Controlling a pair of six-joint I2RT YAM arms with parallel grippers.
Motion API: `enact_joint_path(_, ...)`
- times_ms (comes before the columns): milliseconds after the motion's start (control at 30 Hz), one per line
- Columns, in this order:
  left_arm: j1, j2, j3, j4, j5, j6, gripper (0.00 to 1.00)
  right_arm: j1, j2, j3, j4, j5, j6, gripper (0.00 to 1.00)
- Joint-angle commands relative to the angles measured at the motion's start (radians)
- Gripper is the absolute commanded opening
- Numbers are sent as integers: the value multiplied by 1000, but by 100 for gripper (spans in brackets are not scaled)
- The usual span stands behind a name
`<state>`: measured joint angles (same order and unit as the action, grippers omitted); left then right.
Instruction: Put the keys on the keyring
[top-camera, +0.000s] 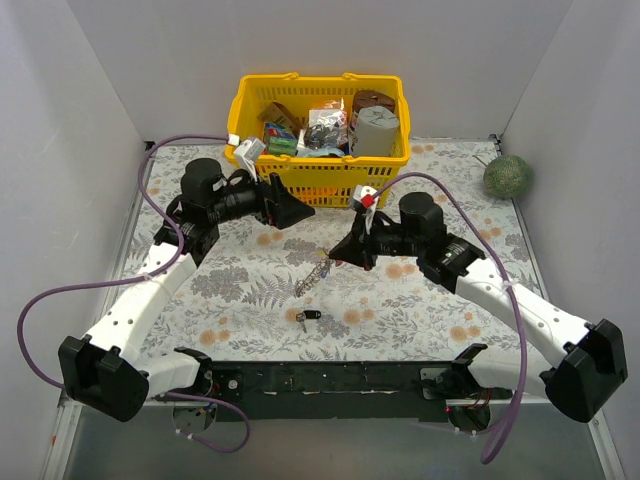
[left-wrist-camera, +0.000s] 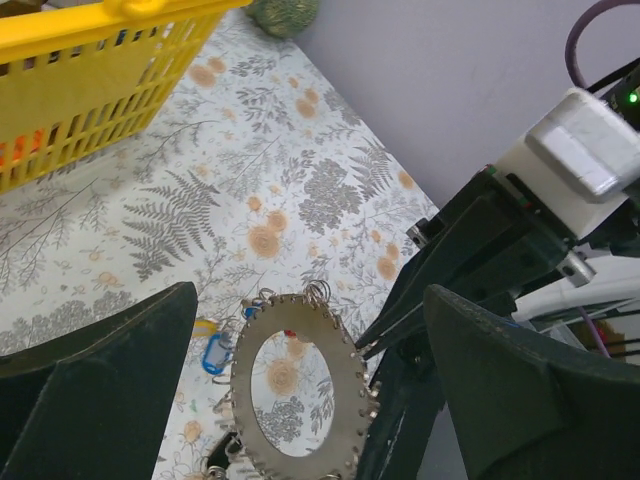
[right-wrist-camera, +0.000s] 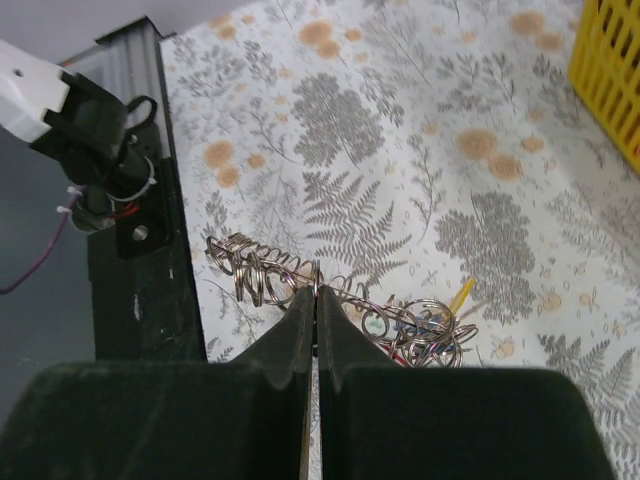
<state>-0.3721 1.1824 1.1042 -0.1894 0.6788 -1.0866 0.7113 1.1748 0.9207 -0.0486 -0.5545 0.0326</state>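
right end effector (right-wrist-camera: 316, 300) clamped on the rim of the keyring (left-wrist-camera: 352, 395), presenting it upright to the wide-apart left end effector (top-camera: 290, 208); black key (top-camera: 310, 316) lies apart on the worktop (top-camera: 230, 290), so the next move likely calls for left to fetch it for threading.

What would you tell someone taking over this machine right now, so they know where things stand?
Left gripper: open and empty, its fingers above and behind the keyring without touching it.
Right gripper: shut on the rim of the keyring, holding it up on edge.
Keys: blue-, yellow- and red-headed keys seem to hang at the ring's rim. A black-headed key lies loose on the table, between the two arms.
Done: apparently the blue, yellow and red ones.
Left: pick up the black key and fit it on.
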Motion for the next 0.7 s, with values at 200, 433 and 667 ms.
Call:
enact_joint_path(200,2,-24,71,107,274,-47,92,-50,-77,118,159,-330,6,1)
enact_joint_path(433,2,-21,80,165,369,-107,88,-78,-73,101,227,-345,78,1)
enact_joint_path(667,4,-21,62,222,393,-162,79,-125,-61,63,357,-367,213,1)
